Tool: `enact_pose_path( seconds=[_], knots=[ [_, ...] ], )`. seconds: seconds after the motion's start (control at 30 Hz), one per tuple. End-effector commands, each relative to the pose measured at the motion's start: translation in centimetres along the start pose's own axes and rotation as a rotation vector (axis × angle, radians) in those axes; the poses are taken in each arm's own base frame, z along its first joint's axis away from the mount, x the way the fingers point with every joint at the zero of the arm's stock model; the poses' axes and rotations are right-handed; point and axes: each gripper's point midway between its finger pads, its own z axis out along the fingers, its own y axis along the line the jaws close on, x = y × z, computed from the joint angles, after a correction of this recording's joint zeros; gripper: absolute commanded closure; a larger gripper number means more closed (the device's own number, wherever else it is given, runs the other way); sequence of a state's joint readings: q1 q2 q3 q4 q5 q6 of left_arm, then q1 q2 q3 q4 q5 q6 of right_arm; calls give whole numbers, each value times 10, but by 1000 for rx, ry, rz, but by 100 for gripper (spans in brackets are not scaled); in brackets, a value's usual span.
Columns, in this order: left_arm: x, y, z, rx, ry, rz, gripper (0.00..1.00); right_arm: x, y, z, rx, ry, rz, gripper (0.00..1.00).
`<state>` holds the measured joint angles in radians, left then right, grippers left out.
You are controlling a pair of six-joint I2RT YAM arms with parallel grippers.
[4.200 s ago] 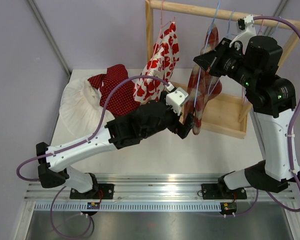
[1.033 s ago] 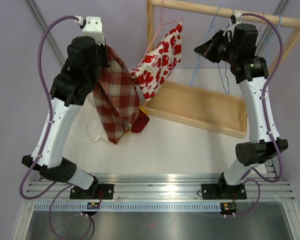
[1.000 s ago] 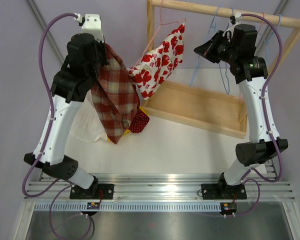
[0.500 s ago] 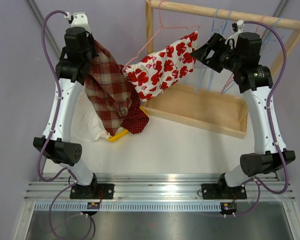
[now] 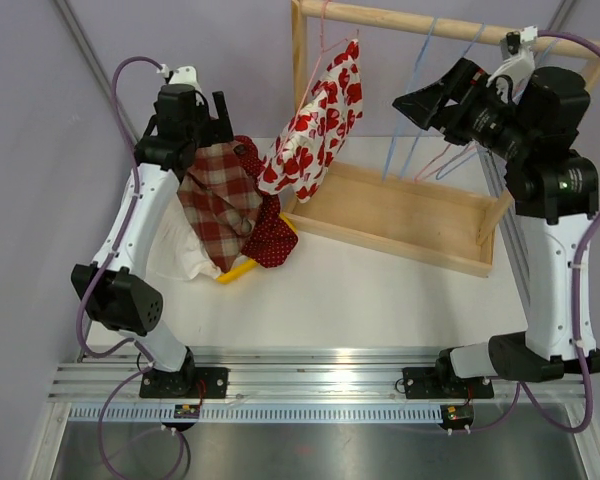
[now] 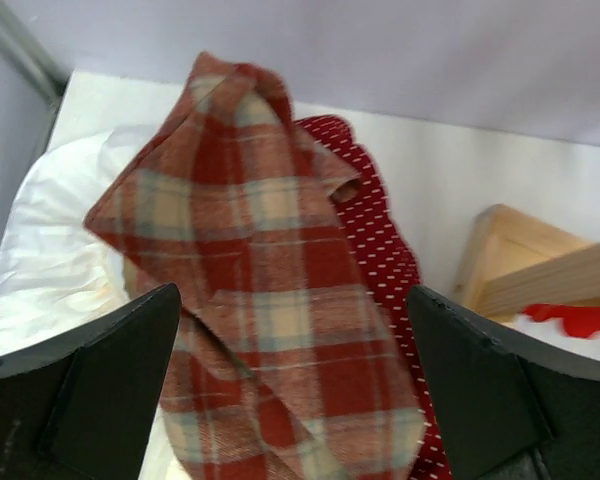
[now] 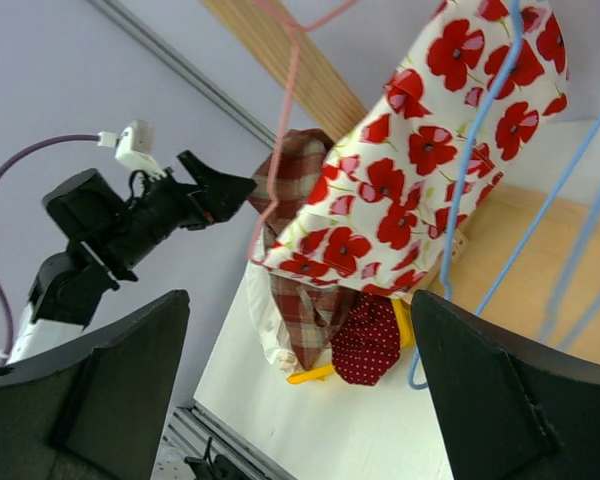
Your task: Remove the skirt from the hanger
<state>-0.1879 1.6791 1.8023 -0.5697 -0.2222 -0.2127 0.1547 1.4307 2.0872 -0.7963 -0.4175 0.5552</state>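
Rack (image 5: 390, 212): floral garment (image 5: 315, 125) hangs steeper than half a second ago.
Plaid skirt (image 5: 218, 198): off the hanger; the top view shows it over the white cloth (image 5: 170, 250), lower than before.
Left gripper (image 6: 292, 295): my wrist view shows the fingers spread wide, skirt released.
Right gripper (image 7: 300, 300): spread wide, holding nothing.

Looks like a robotics lab test cell: plain lilac panel walls (image 5: 230, 60), white table (image 5: 380, 300) edged by an aluminium mounting rail (image 5: 320, 372), exposed purple cabling (image 5: 578, 300), small wooden garment rack (image 5: 410, 20).
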Motion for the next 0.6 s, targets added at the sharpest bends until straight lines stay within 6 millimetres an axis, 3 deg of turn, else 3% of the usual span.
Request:
enact_pose_path(
  seconds=[0.0,0.07,0.1,0.13,0.17,0.2,0.23,0.37,0.47,0.57],
  knots=[
    [-65,-39,-52,189,-188,-75,1,-19,47,-34,-145,-84,-51,1],
    [-58,-54,-53,231,-168,-73,1,-18,64,-32,-221,-68,-42,0],
    [-51,-61,-52,244,-153,-66,1,-14,63,-18,-224,-42,-37,0],
    [-46,-74,-56,268,-152,-55,1,-4,75,-9,-241,-15,-45,1],
    [-42,-80,-58,275,-145,-50,1,-9,89,-10,-262,-36,-94,1],
    [-39,-85,-61,283,-144,-43,1,4,82,14,-234,17,-87,0],
    [-30,-98,-66,307,-135,-28,1,11,88,24,-239,35,-92,1],
    [-14,-112,-79,336,-110,-50,1,19,67,80,-190,71,-69,1],
    [1,-116,-96,369,-103,-53,1,25,54,112,-168,93,-62,1],
    [24,-121,-107,383,-89,-31,1,30,49,128,-163,104,-62,1]
  ],
)
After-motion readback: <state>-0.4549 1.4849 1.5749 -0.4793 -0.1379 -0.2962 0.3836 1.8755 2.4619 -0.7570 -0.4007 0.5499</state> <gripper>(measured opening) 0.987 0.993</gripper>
